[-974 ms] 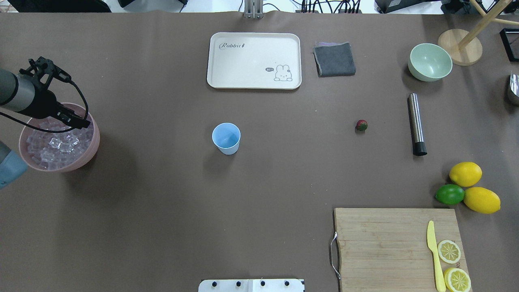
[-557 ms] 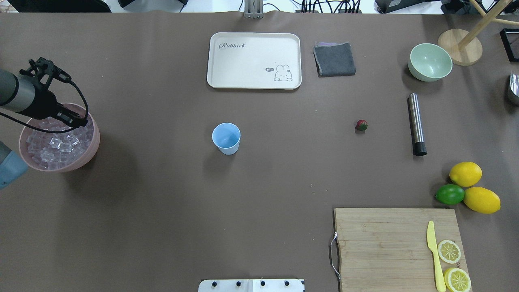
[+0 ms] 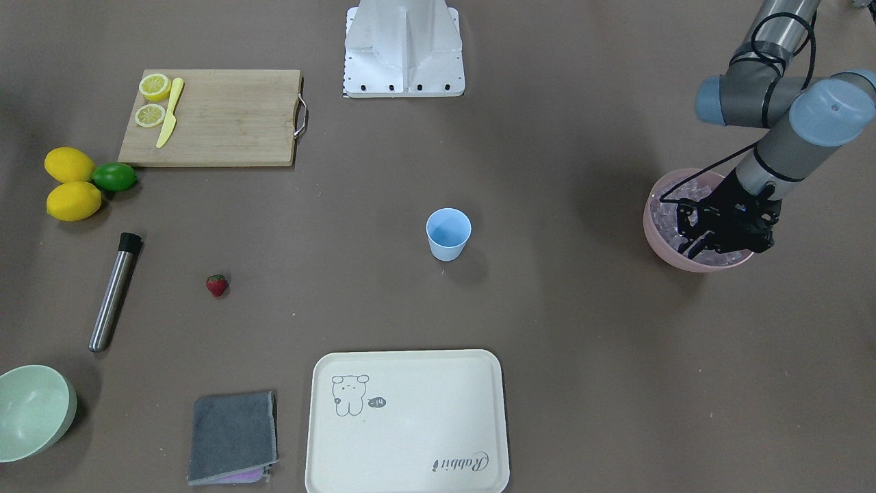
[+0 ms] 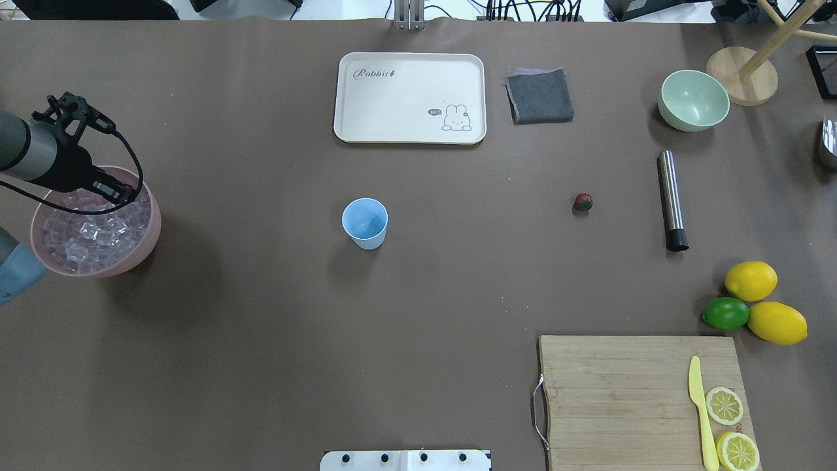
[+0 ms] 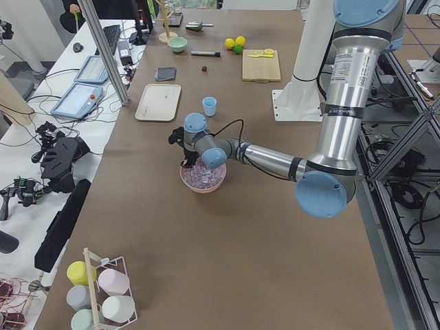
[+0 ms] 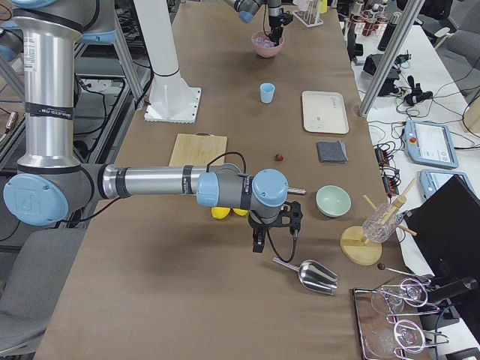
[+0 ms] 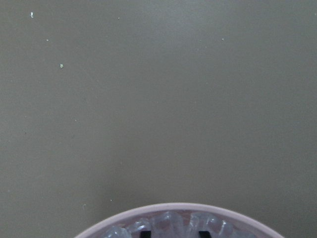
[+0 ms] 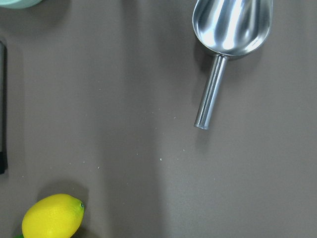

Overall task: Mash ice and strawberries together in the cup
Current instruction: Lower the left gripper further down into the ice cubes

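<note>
One cup [image 4: 365, 223] stands upright near the middle of the worktop [image 4: 261, 340]. It is light blue, tapered and round-rimmed, with nothing visible inside.

One strawberry [image 4: 583, 202], red with a green cap, lies alone at the cup's 3 o'clock, well apart from it. Seen from overhead, one pink bowl [image 4: 152, 230] sits far out at the cup's 9 o'clock. It is heaped with ice [image 4: 91, 235], many small clear cubes.

The left gripper [image 4: 127, 194] hangs over the bowl's 1 o'clock rim, reaching down to the cubes. In the wrist view only two dark tips show at the frame's bottom edge. They sit apart among the ice, so the jaws look parted. The right gripper [image 6: 271, 229] hovers above bare worktop near one steel scoop [image 8: 230, 25]. Its jaws are wide open.

Elsewhere:
- One tray [image 4: 366, 111] at the cup's 12 o'clock.
- One grey cloth [image 4: 539, 95] and one green bowl [image 4: 693, 100] toward 2 o'clock.
- One metal rod [image 4: 670, 196] just past the strawberry.
- Two lemons [image 4: 751, 280] and one lime [image 4: 725, 313], touching in a cluster near 4 o'clock.
- One board [image 4: 614, 392] at 5 o'clock, carrying one yellow knife [image 4: 700, 409] and two lemon slices [image 4: 724, 405].
</note>
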### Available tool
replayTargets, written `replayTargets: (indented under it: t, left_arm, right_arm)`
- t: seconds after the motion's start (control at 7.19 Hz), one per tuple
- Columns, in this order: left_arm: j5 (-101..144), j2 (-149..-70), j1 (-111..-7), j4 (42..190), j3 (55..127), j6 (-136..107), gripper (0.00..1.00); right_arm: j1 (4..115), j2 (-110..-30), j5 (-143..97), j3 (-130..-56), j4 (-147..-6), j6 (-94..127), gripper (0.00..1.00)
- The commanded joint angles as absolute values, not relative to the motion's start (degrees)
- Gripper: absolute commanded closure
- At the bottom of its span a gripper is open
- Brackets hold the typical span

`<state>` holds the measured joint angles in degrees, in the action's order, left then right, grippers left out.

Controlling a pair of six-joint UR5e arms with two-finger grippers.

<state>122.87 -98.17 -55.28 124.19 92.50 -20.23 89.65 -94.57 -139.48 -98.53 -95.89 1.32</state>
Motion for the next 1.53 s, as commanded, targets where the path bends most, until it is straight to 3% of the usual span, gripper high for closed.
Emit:
replayTargets:
  t: [0.0, 0.14, 0.28, 0.42, 1.39]
  left_arm:
    - [122.87, -98.17, -55.28, 124.19, 92.55, -20.21, 0.89]
    - [123.05, -98.09, -55.28, 124.28, 92.55, -20.3, 0.45]
    - [123.48, -98.0, -55.28, 124.28, 92.81, -20.82, 0.14]
    - [123.57, -97.82, -55.37, 124.28, 93.16, -21.18, 0.03]
    - [125.24, -92.9, -56.51, 123.84, 96.41, -23.63, 0.03]
  right_arm:
    - [89.65, -94.57, -139.48, -98.44, -95.89, 1.32, 0.0]
    - [89.65, -94.57, -139.48, -98.52, -95.89, 1.32, 0.0]
    - [89.65, -94.57, -139.48, -98.53, -95.89, 1.32, 0.0]
    - [89.65, -94.74, -139.48, -98.53, -95.89, 1.32, 0.0]
    - [89.65, -94.92, -139.48, -98.52, -95.89, 1.41, 0.0]
